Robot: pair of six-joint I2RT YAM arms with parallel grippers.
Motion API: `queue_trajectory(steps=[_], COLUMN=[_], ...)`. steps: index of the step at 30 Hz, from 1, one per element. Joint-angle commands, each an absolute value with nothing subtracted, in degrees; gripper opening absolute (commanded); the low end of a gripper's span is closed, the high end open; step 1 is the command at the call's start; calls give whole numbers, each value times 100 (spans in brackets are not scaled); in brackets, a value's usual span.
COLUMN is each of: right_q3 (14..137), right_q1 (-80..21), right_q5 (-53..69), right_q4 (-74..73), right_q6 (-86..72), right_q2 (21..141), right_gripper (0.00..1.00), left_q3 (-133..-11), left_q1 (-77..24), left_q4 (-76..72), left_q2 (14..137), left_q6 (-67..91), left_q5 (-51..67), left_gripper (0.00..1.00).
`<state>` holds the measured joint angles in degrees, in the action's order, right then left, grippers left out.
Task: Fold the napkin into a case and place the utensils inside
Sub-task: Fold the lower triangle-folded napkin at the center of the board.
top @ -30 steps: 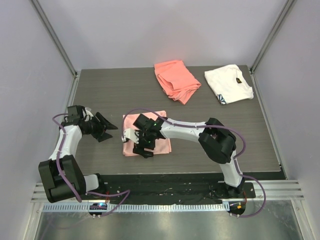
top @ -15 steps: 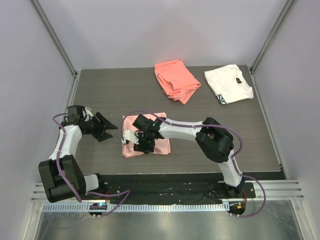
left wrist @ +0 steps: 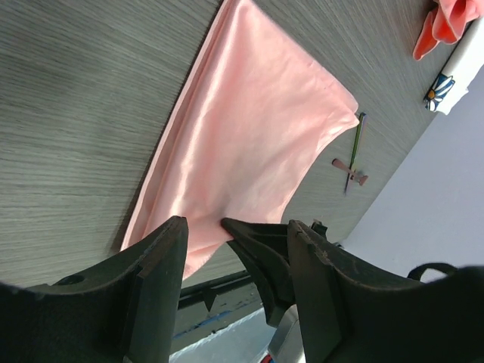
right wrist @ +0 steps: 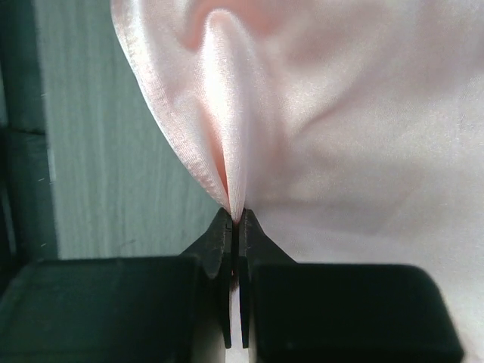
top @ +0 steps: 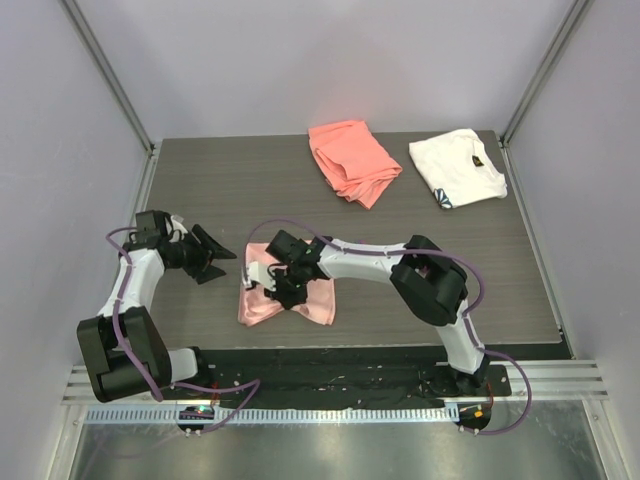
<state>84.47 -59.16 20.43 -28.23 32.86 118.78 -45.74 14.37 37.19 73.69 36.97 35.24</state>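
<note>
Napkin pinched near the front edge of the surface
Left claw hovers just beside it, jaws apart, holding nothing; the pale-pink cloth lies bunched; right claw is clamped on a raised fold at its edge.

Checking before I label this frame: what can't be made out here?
Utensils: tiny in the left wrist view, fork not distinguishable; unseen in the top view, perhaps under the right arm.
Napkin: the right hand covers its pinched part in the top view; frame edges crop it in the right wrist view.
Layers pinched: hidden inside the fold, right wrist view.
White cloth mark: too small, top view.
</note>
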Motion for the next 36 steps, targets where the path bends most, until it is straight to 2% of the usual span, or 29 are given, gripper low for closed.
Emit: queue_trajectory(steps=[1, 8, 12, 17, 24, 27, 29, 36], right_q3=[8717, 9817, 10203, 11161, 10969, 11082, 11293, 11364], right_q1=[-5582, -4967, -4729, -4492, -4097, -3947, -3885, -3885], right_q5=[3470, 4894, 5343, 5861, 6248, 6354, 6363, 6311], right_q4=[-3524, -4930, -5386, -6713, -7057, -7189, -7435, -7550], right_q6=[3356, 3963, 4306, 5052, 5571, 5651, 5792, 5845], right_q2=[11874, 12655, 13024, 13552, 13474, 13456, 13552, 13711], right_gripper=[1, 1, 1, 1, 1, 1, 1, 1], left_q3=[-4693, -4921, -5045, -5308, -5704, -5590, -5379, -5379], left_q1=[1406, 968, 440, -437, -1177, -1607, -2266, -3251], left_q4=[3806, 3911, 3920, 3972, 3973, 3745, 3410, 3410], left_q2=[7155, 6970, 6847, 6750, 6285, 5881, 5388, 5879], left_q6=[3577, 3472, 3428, 3200, 2365, 1873, 1258, 71], left_q5=[3683, 3262, 2560, 1847, 1283, 1213, 933, 791], left_gripper=[59, 56, 52, 49, 51, 47, 46, 48])
